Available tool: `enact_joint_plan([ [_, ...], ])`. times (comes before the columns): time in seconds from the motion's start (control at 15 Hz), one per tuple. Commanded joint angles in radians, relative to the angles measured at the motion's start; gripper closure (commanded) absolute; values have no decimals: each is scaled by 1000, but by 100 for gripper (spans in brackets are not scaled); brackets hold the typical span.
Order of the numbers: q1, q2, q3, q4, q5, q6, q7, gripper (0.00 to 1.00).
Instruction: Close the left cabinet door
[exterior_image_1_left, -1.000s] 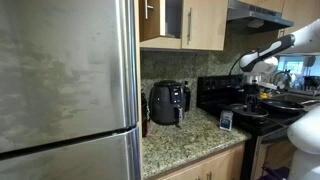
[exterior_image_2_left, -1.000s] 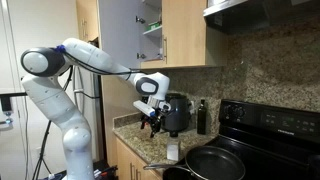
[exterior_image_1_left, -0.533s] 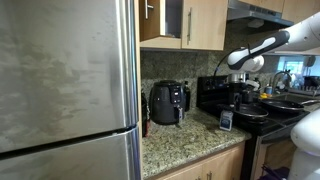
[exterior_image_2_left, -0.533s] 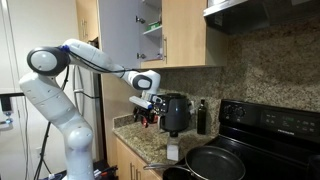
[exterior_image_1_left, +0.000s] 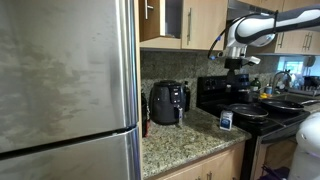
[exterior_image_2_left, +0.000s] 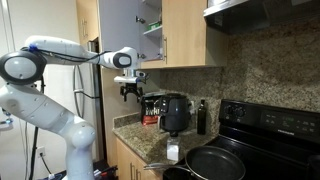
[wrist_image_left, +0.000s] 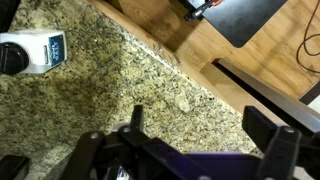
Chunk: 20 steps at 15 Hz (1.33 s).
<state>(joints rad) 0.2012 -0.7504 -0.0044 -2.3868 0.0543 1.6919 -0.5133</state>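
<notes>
Wrist view is showing the end effector (wrist_image_left: 200, 130) hanging with its fingers wide apart over the speckled granite surface (wrist_image_left: 110, 80), gripping nothing. In both exterior views the left cabinet door (exterior_image_2_left: 118, 25) is standing swung open near the top of the frame, and the end effector is hovering below the door's lower edge.

Legible text: white container (wrist_image_left: 30, 52) label reads 'SEA SALT'.
</notes>
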Motion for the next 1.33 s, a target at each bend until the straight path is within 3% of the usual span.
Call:
enact_joint_plan([
  [0.0,21,18,-2,-10,-2,9,8,0],
  [0.27,147,-89,45,53,115,-44,-25,0],
  [0.6,237,-281,109,156,215,-23,30,0],
  [0.67,220,-210,93,138,193,-16,19,0],
  [0.8,228,-263,102,146,195,-21,36,0],
  [1.07,238,-229,132,140,194,-13,33,0],
  [1.27,273,-240,173,230,303,78,90,0],
])
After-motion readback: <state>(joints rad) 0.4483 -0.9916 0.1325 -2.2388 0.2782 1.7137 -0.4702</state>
